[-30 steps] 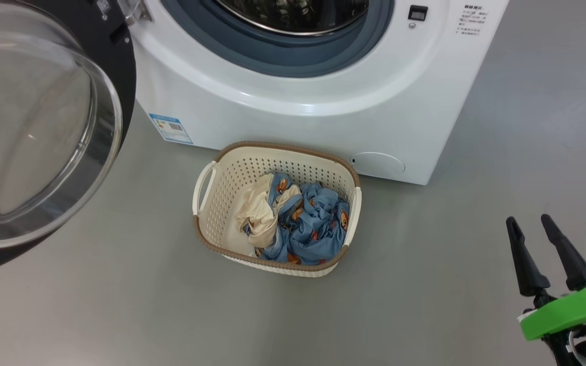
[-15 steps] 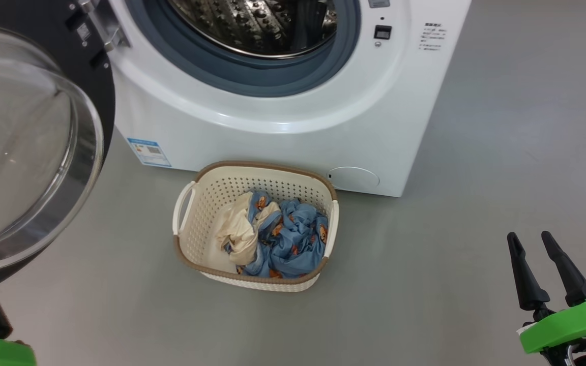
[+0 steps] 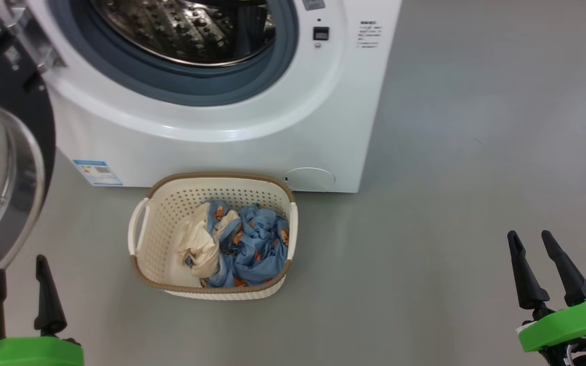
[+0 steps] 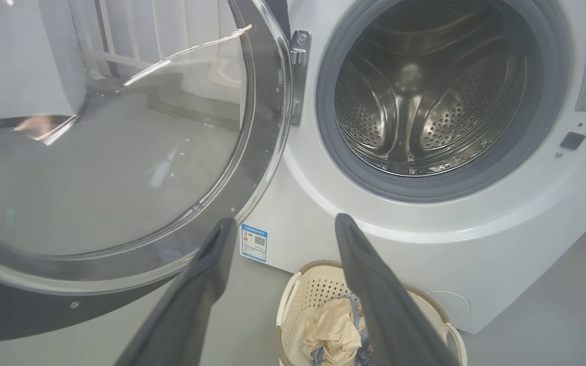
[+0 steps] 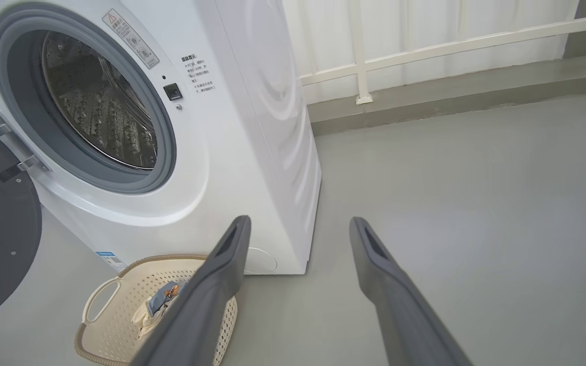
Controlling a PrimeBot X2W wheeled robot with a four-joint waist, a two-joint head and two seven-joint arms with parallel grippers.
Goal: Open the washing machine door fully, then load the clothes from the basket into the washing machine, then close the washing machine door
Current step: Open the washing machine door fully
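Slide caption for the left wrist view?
Open left gripper faces the washing machine, its door swung wide, clothes lying in the basket.

A smooth, plain grey floor [image 3: 466, 152] spreads across the room with a soft, even sheen of diffuse light. At the far side runs a low grey ledge [image 5: 450, 99]. Above it stands a white railing [image 5: 425, 53] against a pale panelled wall [image 5: 476, 20].

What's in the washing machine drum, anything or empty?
Empty as far as visible: the drum shows bare perforated steel; the clothes lie in the basket.
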